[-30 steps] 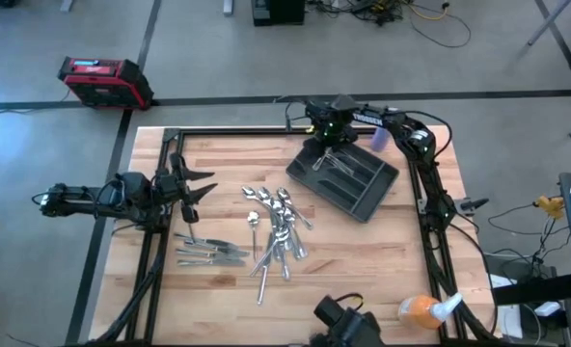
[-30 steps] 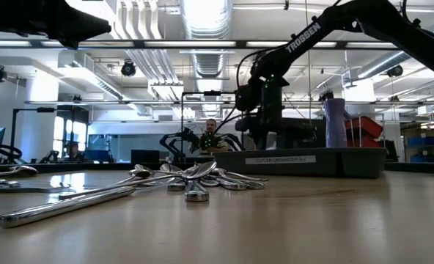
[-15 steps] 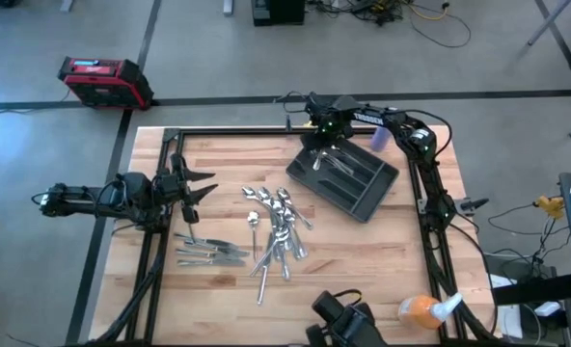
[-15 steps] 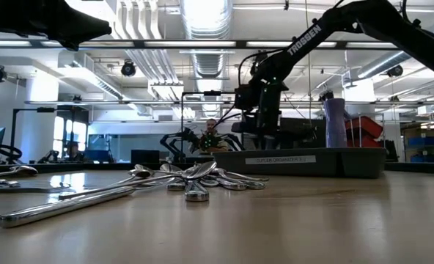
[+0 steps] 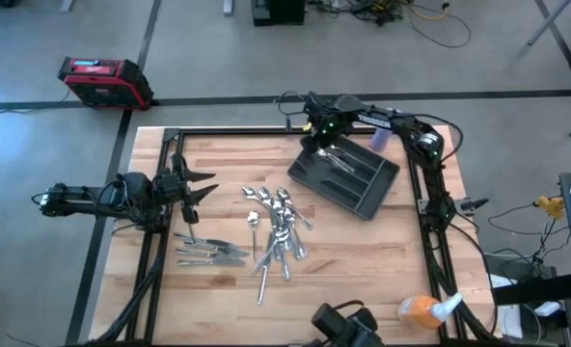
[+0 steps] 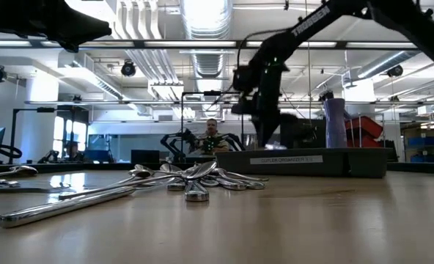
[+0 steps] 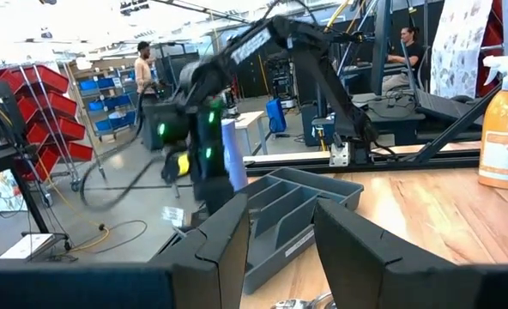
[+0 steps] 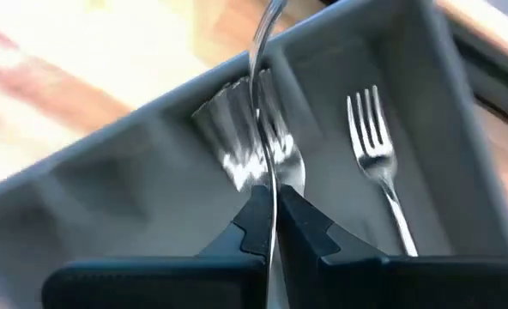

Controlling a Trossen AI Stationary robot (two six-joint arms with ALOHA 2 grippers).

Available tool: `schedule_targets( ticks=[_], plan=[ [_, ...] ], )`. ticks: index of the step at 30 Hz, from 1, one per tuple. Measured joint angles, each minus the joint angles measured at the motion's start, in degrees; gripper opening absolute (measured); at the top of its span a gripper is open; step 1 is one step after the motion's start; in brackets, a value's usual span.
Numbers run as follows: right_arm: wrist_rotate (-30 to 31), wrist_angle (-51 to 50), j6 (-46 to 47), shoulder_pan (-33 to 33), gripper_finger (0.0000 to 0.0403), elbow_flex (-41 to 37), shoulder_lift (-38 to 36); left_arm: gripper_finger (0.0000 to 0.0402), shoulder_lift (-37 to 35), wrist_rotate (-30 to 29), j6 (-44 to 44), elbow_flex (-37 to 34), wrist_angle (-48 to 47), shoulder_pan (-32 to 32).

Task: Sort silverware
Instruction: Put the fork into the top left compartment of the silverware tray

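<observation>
Left claw hovers with its fingers spread, empty, over the left side of the desk, pointing toward the loose silverware. A small group of pieces lies just below it, long axes running left to right; this arm is nearer to both. Right claw is clenched on a fork above the far corner of the dark tray, handle along the compartment. Another fork lies in the next compartment. The right arm reaches across with its wrist bent down.
</observation>
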Motion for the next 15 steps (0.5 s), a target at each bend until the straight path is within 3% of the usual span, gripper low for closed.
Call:
schedule_targets(
  ticks=[2, 8, 15],
  plan=[
    [4.4, -3.0, -2.4, 0.3, 0.0, 0.1, -2.4, 0.0119, 0.0, 0.0, 0.0, 0.0, 0.0, 0.0],
    [25.5, -11.6, -13.1, 1.8, 0.0, 0.0, -4.7, 0.0119, 0.0, 0.0, 0.0, 0.0, 0.8, 0.0],
    [34.3, -4.1, -23.0, 5.6, 0.0, -7.5, -4.4, 0.0119, 0.0, 0.0, -1.3, 0.0, 0.6, 0.0]
  ],
)
